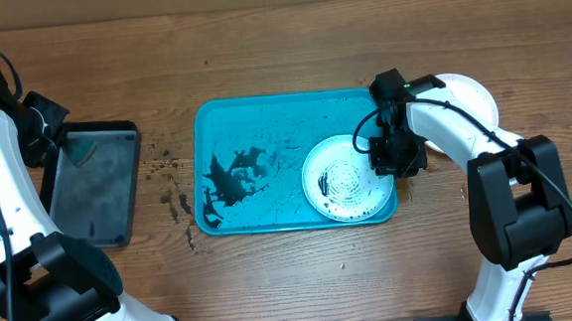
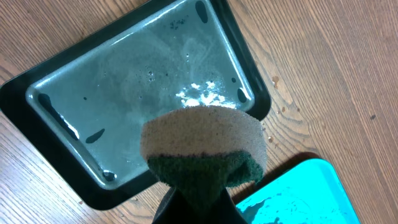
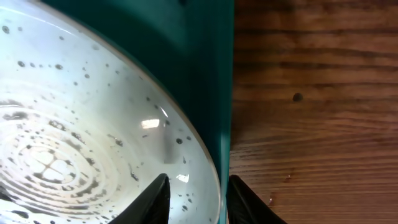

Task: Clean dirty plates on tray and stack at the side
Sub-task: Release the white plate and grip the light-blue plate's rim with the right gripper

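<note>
Right wrist view: the right gripper stands with jaws apart, straddling the right rim of the speckled white plate, which lies just inside the wall of the tray. Farther left, the left gripper is clamped on a sponge above the black tray. The step in hand looks like securing the plate. The next move calls for closing on the rim and steadying it, then bringing the sponge across.

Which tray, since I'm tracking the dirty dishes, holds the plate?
The turquoise tray, with the speckled white plate at its right end; the black tray at the left holds no plate.
</note>
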Tool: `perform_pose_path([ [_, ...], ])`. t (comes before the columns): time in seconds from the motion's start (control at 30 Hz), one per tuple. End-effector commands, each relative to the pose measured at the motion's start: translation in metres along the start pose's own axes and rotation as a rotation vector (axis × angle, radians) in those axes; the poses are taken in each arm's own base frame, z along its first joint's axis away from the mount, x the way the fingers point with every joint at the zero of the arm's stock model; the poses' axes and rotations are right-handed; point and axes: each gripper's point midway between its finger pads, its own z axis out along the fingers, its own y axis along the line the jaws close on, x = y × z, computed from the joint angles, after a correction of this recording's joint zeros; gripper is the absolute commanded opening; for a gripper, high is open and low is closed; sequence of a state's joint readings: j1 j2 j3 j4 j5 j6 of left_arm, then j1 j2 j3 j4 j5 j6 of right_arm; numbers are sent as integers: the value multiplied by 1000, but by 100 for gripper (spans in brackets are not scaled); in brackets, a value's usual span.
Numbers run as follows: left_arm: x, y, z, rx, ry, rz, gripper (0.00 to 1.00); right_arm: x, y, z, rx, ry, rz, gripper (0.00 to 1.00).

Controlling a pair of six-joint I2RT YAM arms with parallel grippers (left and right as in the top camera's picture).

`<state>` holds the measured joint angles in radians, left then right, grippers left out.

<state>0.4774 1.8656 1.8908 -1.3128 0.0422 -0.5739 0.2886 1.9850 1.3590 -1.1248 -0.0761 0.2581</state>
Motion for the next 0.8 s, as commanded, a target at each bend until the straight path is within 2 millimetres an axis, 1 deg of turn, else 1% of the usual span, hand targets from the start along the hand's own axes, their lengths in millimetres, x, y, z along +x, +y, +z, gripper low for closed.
perform_pose_path([
  [0.0,3,-4,4,7,15,20,4,-1,12,-11,-59,-24,-4,32],
  [0.2,3,-4,3,6,14,20,4,-6,15,-24,-62,-36,-3,32],
  [0.57,3,-4,3,7,15,20,4,-6,15,-23,-63,-37,-3,31],
  [0.67,4,-5,4,12,19,21,4,-5,16,-18,-69,-37,-5,31],
  [0.77,5,-7,3,25,25,27,4,-2,21,-13,-99,-25,-10,31],
])
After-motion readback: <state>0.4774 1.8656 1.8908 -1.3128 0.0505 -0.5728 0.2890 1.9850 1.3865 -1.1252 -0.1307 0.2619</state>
